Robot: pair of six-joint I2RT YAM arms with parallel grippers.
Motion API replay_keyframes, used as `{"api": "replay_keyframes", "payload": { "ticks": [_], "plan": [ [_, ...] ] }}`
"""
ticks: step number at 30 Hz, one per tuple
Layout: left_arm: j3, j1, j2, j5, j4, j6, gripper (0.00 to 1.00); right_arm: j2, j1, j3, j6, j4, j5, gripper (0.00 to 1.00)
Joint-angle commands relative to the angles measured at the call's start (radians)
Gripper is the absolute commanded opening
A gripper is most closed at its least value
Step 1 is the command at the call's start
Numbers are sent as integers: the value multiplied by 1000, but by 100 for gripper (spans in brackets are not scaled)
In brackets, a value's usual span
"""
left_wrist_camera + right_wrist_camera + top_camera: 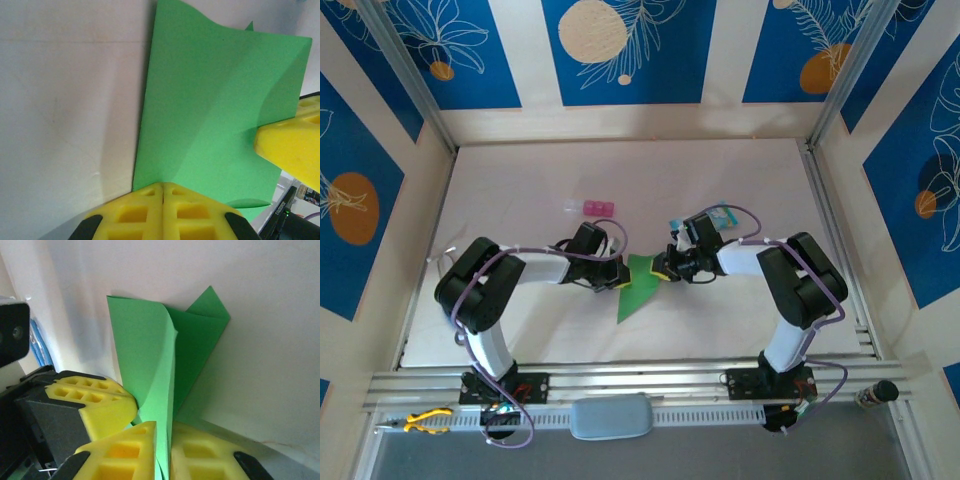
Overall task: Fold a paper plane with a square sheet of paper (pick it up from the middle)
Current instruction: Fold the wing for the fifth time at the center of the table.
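Observation:
The square sheet of paper [638,296] is bright green and creased into a pointed wedge, held just above the table's middle between both arms. My left gripper [620,279] is shut on its left edge. In the left wrist view the paper [210,100] rises from my closed left gripper [163,186], with a right fingertip [290,145] pressing its far side. My right gripper [663,270] is closing on the right side. In the right wrist view folded layers of the sheet [145,340] run between the tips of my right gripper [164,427], and a left finger [95,402] touches the paper.
A small pink block [597,208] lies behind the arms at centre. A pale blue printed packet [717,217] lies back right, close to the right arm. Walls and metal rails [830,230] fence the white table [520,190].

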Motion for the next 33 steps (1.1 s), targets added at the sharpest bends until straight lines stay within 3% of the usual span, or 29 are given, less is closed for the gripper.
{"api": "replay_keyframes", "payload": {
  "ticks": [1, 4, 8, 11, 14, 20, 28, 33],
  "plan": [
    [-6, -5, 0, 1, -27, 25, 4, 10, -6, 17, -27, -37, -26, 9],
    [-9, -5, -44, -5, -27, 40, 11, 0, -7, 12, -15, -38, -25, 5],
    [-21, -7, -140, -39, -30, 94, 32, -20, -9, 11, 45, -37, -23, 3],
    [-17, -24, -205, -55, -65, 179, 38, -39, -8, 10, 115, -33, -11, 2],
    [-3, -74, -246, -131, -156, 286, 41, -56, -6, 3, 182, -19, 1, 2],
    [8, -244, -275, -391, -296, 434, 46, -97, -4, -21, 271, 12, 15, 2],
    [45, -421, -228, -664, -361, 500, 50, -113, -3, -30, 286, 1, 16, 2],
    [86, -480, -188, -800, -398, 510, 52, -114, -3, -37, 292, 9, 17, 2]
  ]
}}
